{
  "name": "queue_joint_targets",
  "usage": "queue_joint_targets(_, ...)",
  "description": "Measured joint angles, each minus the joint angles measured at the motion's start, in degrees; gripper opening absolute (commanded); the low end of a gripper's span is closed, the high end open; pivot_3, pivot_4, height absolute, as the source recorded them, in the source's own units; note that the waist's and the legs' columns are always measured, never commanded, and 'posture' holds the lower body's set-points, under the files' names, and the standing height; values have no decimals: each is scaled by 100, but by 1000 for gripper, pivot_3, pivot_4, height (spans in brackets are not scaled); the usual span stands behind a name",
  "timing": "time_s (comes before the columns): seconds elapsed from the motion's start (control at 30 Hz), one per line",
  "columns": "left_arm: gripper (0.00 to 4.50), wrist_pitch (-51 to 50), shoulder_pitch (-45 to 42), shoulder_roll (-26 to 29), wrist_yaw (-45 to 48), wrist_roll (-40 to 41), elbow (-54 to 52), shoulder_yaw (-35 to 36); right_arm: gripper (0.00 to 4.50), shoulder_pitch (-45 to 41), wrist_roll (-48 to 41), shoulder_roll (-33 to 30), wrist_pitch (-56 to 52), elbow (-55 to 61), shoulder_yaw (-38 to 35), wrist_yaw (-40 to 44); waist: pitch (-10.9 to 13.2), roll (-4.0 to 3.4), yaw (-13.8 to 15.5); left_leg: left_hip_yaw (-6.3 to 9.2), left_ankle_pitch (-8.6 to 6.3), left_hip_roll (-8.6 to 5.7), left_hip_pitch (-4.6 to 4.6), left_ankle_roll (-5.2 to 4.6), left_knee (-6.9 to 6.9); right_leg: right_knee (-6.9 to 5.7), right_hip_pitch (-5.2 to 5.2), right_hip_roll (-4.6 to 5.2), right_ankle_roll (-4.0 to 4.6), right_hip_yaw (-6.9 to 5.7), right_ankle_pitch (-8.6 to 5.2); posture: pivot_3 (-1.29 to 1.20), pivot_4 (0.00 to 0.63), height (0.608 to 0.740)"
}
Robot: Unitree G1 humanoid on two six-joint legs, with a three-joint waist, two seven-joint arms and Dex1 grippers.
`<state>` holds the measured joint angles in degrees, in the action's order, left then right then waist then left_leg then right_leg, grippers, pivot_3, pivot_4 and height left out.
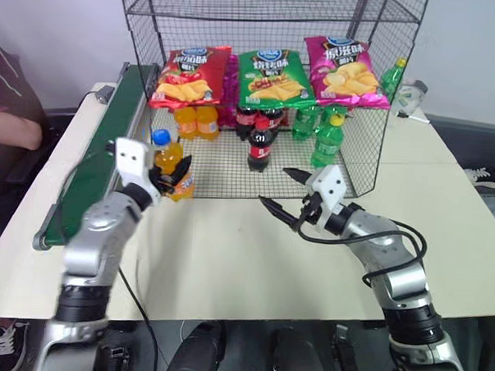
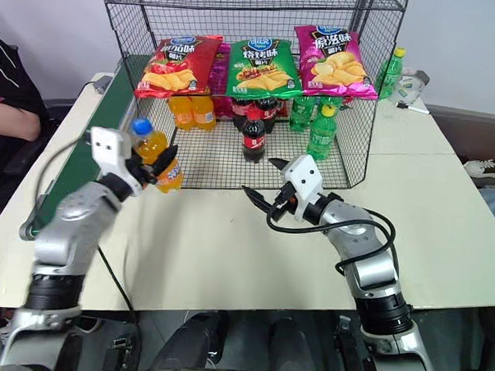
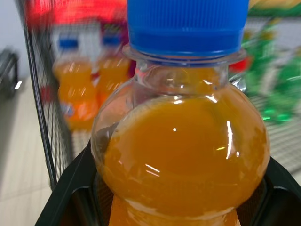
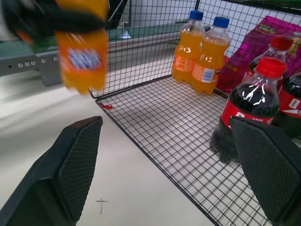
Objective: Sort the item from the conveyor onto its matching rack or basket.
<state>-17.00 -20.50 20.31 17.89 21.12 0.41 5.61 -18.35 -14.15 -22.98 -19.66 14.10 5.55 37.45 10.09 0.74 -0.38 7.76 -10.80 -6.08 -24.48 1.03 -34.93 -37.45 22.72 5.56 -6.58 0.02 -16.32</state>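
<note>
Orange soda filled the small clear bottle, which the left claw gripped around its upper body. In the left eye view the bottle stood nearly upright, blue cap on top, lifted off the bench and hanging just outside the front left corner of the black wire rack. The green conveyor ran along the bench's left edge, beside and behind the left arm. Two matching orange bottles stood inside the rack at its left rear, beyond the held bottle. The right claw hovered with fingers spread and nothing between them, near the middle of the rack's front edge, pointing toward the left arm.

The right eye view gave the same layout: held bottle at the rack's front left corner, cola bottle and green bottle standing further toward the bench's right edge.

From the left wrist, the bottle's shoulder and cap sat between the two black fingers, with the orange pair blurred beyond, behind the rack's wire edge.

From the right wrist, the gripped bottle hung beyond the rack floor's near corner, its long axis vertical. The left arm looked far better placed to set it beside the pair.
</note>
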Motion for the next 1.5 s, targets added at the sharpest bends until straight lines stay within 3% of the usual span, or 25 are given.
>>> queue_joint_targets(0.17,2651,1539,-1094,-833,-103,-678,2359,-153,4500,21,-12,2,-84,104,-21,-59,3,7,115,2,0,-3,-5,0,-10,0,1,-3,-2,-6,1,0,150,740)
queue_joint_targets(0.5,2651,2972,-2432,-1082,-91,-927,5133,32,4500,223,-15,-15,-176,370,-46,-230,2,7,76,0,0,-4,-5,-1,-10,-7,4,-7,-4,-6,1,0,150,740)
queue_joint_targets(0.63,2651,3206,-2581,-1080,-154,-990,5586,87,4500,243,-17,-34,-226,433,-78,-287,2,7,72,0,0,-4,-5,-1,-12,-10,3,-8,-5,-7,1,0,150,740)
queue_joint_targets(0.87,2651,3395,-2667,-1066,-139,-1067,5813,108,4500,252,-17,-36,-250,457,-130,-318,2,7,71,0,1,-5,-4,-1,-13,-12,3,-8,-5,-7,1,0,150,740)
queue_joint_targets(0.9,3639,3395,-2667,-1066,-115,-1067,5816,128,4500,252,-17,-36,-250,457,-130,-318,2,7,71,0,0,-5,-4,-1,-14,-13,3,-8,-5,-7,1,0,150,740)
queue_joint_targets(0.93,3763,3395,-2667,-1066,-106,-1066,5816,147,4500,252,-17,-36,-250,457,-130,-317,2,7,71,0,1,-5,-4,-1,-15,-14,3,-9,-5,-7,1,0,150,740)
queue_joint_targets(1.0,4447,3396,-2667,-1056,-101,-1066,5814,192,4500,252,-18,-35,-250,457,-129,-313,2,7,70,0,1,-5,-4,-1,-15,-14,3,-9,-5,-7,1,0,150,740)
queue_joint_targets(1.2,4447,3366,-2408,-985,6,-1091,5315,191,4500,251,-26,-34,-250,458,-122,-285,2,7,61,0,1,-5,-4,-1,-15,-15,3,-9,-5,-6,1,0,150,740)
queue_joint_targets(1.5,4447,2452,-1235,-633,249,-1041,2909,189,4500,284,-61,-49,-262,490,-131,-277,0,4,36,1,1,-3,-2,-1,-14,-17,3,-8,-4,-3,1,0,150,740)
